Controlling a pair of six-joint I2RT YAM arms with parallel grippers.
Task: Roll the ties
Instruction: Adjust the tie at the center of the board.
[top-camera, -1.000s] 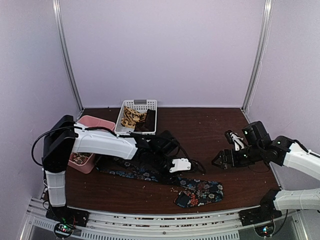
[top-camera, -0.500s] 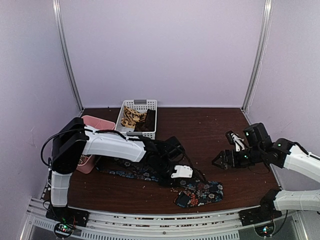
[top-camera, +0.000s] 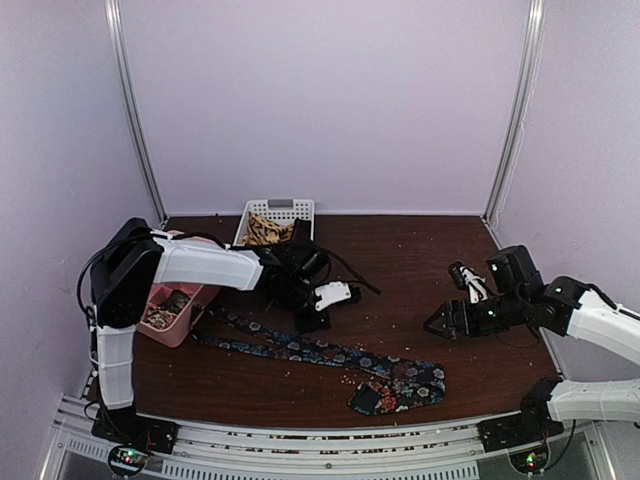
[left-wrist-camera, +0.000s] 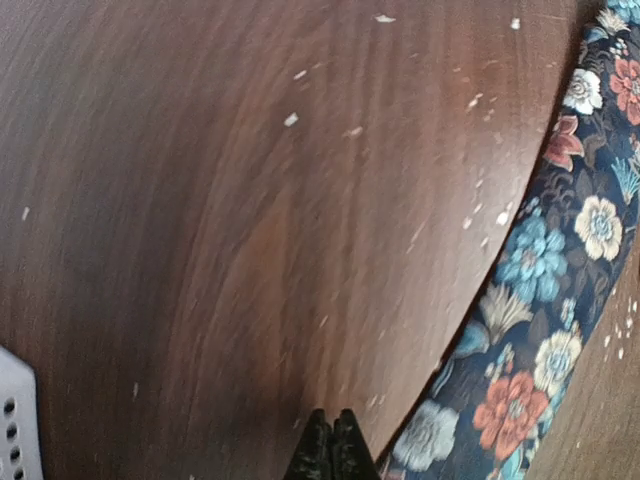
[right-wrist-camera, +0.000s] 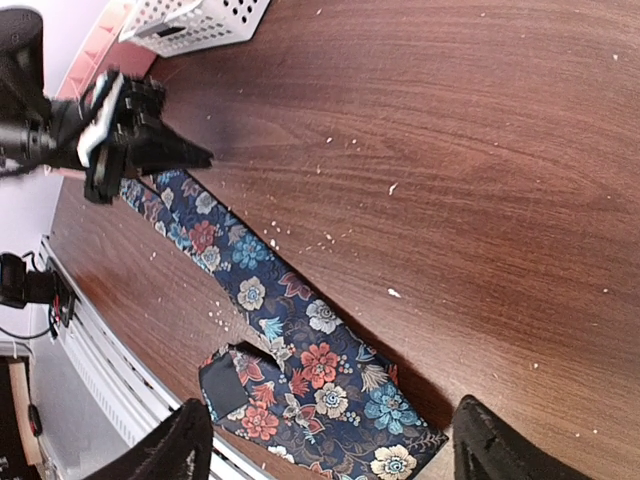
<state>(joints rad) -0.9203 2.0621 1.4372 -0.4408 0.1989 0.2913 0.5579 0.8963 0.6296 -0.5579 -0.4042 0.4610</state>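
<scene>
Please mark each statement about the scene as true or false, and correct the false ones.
1. The floral tie lies stretched out on the table, not rolled. True.
2. The left gripper holds the floral tie. False: it is shut on nothing, over bare wood beside the tie.
3. The right gripper is open and holds nothing. True.
4. The white basket is empty. False: a tan patterned tie lies in it.

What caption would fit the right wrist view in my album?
Open right claw looks down on a floral tie stretched across the brown table, left claw shut beyond.
</scene>
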